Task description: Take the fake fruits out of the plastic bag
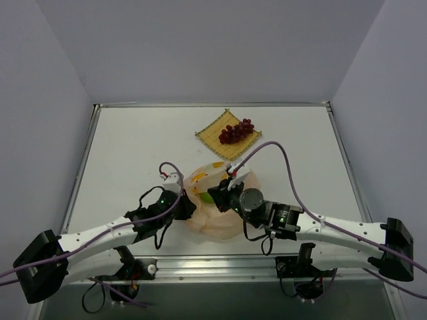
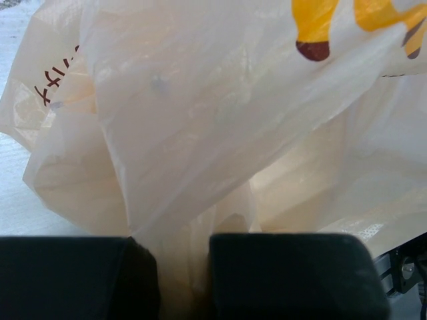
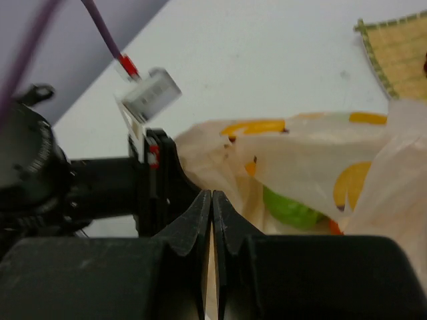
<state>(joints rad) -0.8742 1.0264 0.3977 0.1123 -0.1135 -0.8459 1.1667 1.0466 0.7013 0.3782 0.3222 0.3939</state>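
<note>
The plastic bag (image 1: 215, 215), cream film printed with yellow bananas, lies between my arms. My left gripper (image 1: 185, 202) is shut on a gathered fold of the bag (image 2: 180, 267) at its left edge. My right gripper (image 3: 211, 198) is shut at the bag's mouth, with a thin pale strip of film in the slit between its jaws. A round green fruit (image 3: 290, 208) shows inside the bag just right of it, and also in the top view (image 1: 207, 197). The dark red grape bunch (image 1: 237, 131) lies on a bamboo mat. A bit of a red-orange fruit shows beside the green one.
The yellow bamboo mat (image 1: 217, 135) lies at the back centre, and its corner shows in the right wrist view (image 3: 400, 53). The left gripper's black body (image 3: 100, 187) sits close in front of the right fingers. Grey walls enclose the white table (image 1: 127, 153).
</note>
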